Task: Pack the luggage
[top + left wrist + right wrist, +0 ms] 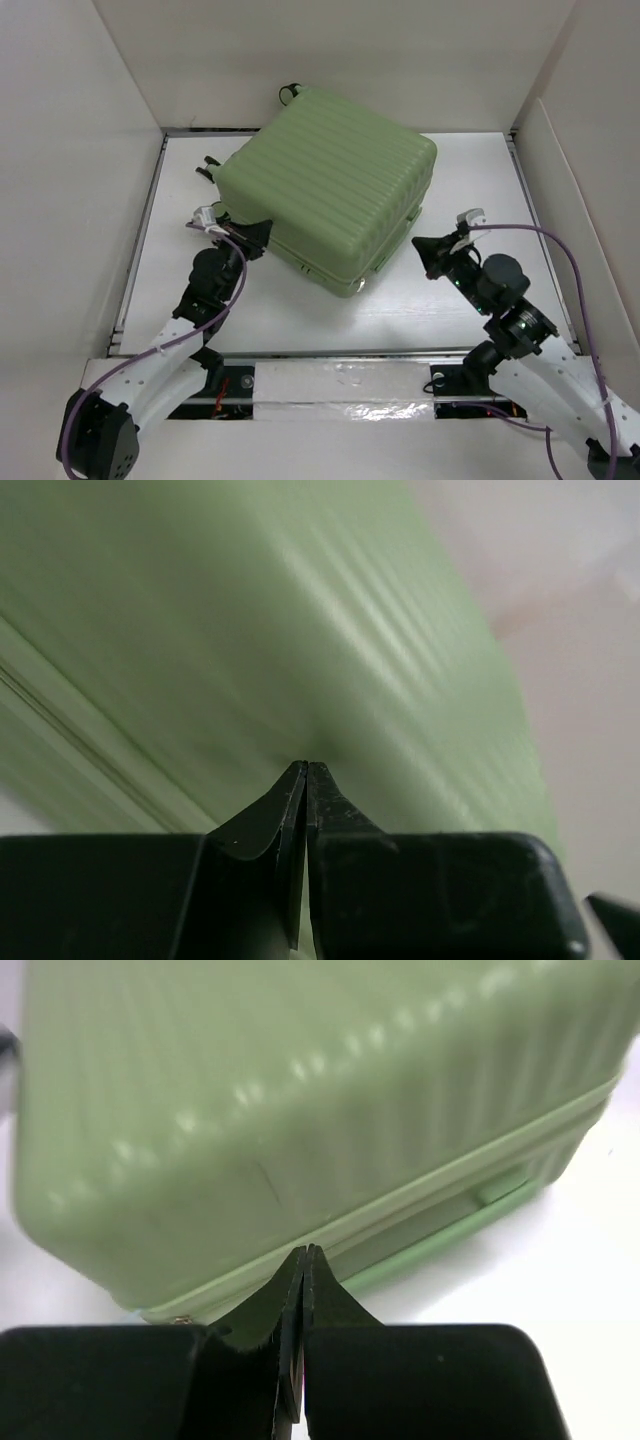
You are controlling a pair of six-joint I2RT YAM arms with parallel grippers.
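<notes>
The luggage is a light green ribbed hard-shell suitcase lying flat and closed in the middle of the white table, turned at an angle. Its shell fills the left wrist view and the right wrist view. My left gripper is shut with nothing in it, its tips right at the case's left front side. My right gripper is shut and empty too, just off the case's right front side, tips near the seam between the two shells.
Black wheels stick out at the case's far left, and another at its back. White walls close in the table on three sides. Purple cables loop off both arms.
</notes>
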